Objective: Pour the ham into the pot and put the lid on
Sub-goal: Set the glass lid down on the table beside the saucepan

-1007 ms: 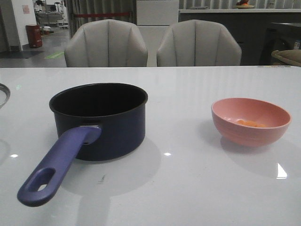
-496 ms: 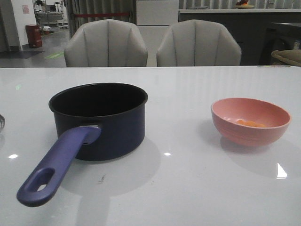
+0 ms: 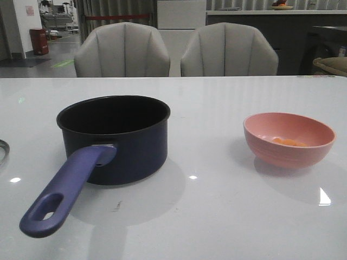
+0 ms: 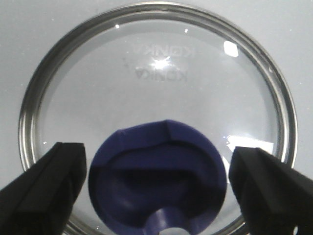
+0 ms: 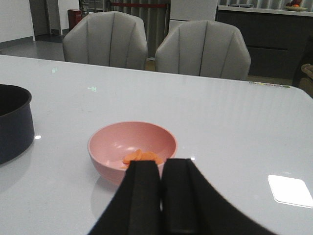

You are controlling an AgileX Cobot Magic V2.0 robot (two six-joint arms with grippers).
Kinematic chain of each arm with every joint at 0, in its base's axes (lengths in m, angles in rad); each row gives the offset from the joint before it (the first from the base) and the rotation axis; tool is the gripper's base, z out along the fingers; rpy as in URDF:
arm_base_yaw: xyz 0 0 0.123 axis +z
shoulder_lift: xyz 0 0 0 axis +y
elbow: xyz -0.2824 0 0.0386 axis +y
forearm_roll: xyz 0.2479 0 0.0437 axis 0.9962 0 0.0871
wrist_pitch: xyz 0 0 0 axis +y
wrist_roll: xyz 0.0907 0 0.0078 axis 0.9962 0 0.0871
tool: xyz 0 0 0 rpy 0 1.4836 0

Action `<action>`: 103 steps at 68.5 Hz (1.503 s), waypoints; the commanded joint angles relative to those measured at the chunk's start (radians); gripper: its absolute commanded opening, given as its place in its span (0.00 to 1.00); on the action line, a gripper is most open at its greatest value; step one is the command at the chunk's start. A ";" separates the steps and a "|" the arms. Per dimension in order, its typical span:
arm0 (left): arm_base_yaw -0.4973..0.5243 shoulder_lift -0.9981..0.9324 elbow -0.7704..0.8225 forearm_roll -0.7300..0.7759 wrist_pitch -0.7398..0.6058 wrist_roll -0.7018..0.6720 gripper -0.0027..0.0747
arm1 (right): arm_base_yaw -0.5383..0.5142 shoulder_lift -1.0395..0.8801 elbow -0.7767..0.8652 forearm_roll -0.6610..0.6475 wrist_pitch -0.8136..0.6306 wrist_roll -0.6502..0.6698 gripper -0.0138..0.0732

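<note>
The dark navy pot stands left of centre on the white table, with its purple-blue handle pointing toward me. The ham, a few orange slices, lies in a pink bowl on the right. Only a sliver of the lid's rim shows at the far left edge. In the left wrist view my left gripper is holding the glass lid, one finger on each side of its dark blue knob. My right gripper is shut and empty, just short of the bowl and ham.
Two grey chairs stand behind the table's far edge. The pot's side shows at the left of the right wrist view. A bright light patch lies on the table beside the right gripper.
The lid's rim at the left edge of the front view has moved lower and now shows only as a small sliver. The pot, bowl and ham have not moved.
</note>
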 commanded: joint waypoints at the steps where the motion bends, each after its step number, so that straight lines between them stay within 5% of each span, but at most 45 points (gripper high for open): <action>1: -0.010 -0.064 -0.028 -0.001 -0.004 0.004 0.86 | -0.002 -0.020 -0.004 -0.011 -0.082 -0.007 0.33; 31: -0.105 -0.417 0.043 -0.023 -0.049 0.030 0.86 | -0.002 -0.020 -0.004 -0.011 -0.082 -0.007 0.33; 63: -0.117 -0.802 0.346 -0.093 -0.309 0.030 0.86 | -0.002 -0.020 -0.004 -0.011 -0.082 -0.007 0.33; 103: -0.246 -1.581 0.784 -0.007 -0.443 0.030 0.86 | -0.002 -0.020 -0.005 -0.011 -0.100 -0.007 0.33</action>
